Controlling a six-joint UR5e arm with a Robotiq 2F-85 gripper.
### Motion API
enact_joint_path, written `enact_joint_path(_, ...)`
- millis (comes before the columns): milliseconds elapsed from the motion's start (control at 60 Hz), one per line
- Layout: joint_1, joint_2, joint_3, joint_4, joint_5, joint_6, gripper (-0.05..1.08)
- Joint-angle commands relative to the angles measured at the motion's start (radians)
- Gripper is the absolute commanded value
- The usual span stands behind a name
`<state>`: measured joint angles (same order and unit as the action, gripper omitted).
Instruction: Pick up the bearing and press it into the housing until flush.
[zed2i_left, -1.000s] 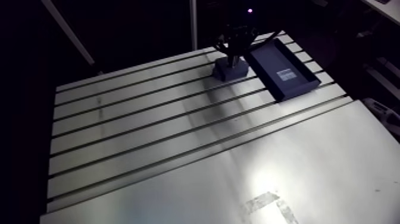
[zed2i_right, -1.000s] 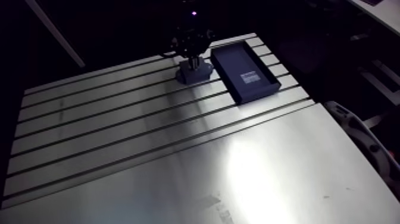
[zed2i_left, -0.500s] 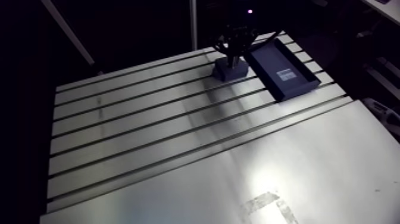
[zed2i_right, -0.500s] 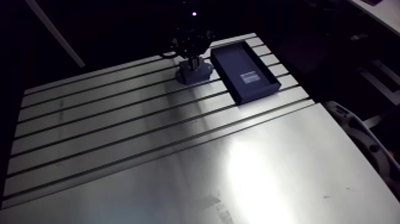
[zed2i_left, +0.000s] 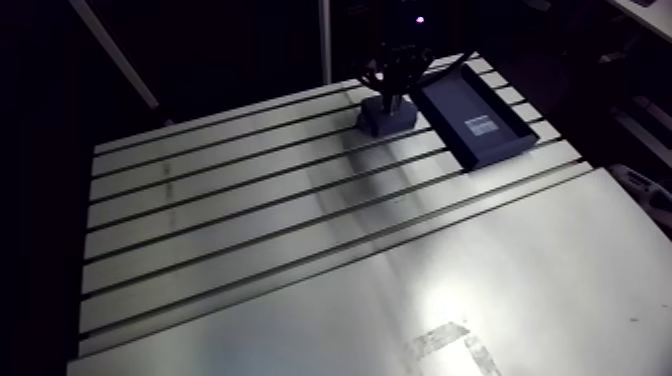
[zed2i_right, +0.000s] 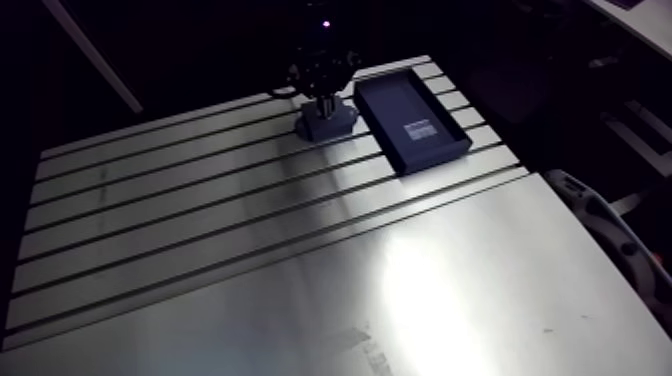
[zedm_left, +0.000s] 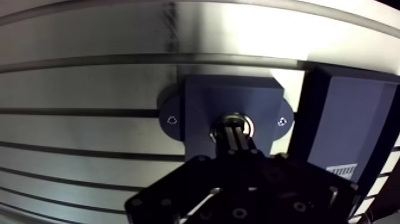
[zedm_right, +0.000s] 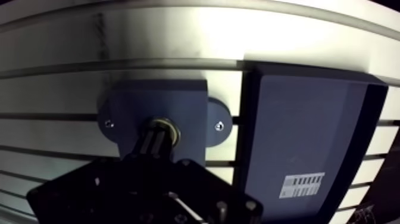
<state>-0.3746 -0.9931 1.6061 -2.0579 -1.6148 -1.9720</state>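
Upper middle of the arm view: a labelled dark tray (zed2i_left: 470, 115) lies beside the housing (zed2i_left: 387, 117) on the slotted desk (zed2i_left: 250, 230). The gripper (zedm_left: 234, 130), fingers closed together, touches the bearing (zedm_left: 246, 123) sitting in the housing's bore.

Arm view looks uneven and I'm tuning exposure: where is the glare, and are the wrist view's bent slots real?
Arm view: glare blooms on the smooth near part of the table; the housing and tray at the far end sit dim. Wrist view: the slots curve only from the wide-angle lens; the table beyond the housing is washed out, and the claw is in shadow.
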Motion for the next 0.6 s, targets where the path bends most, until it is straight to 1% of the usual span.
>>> enact_joint_path(17, -0.001, 0.000, -0.001, 0.000, -0.001, 0.000, 1.08)
enact_joint_path(200, -0.001, -0.002, -0.002, 0.001, -0.001, 0.000, 1.08)
enact_joint_path(433, -0.001, -0.007, -0.004, 0.001, 0.003, 0.000, 1.08)
enact_joint_path(600, 0.000, -0.015, -0.005, 0.003, 0.002, 0.000, 1.08)
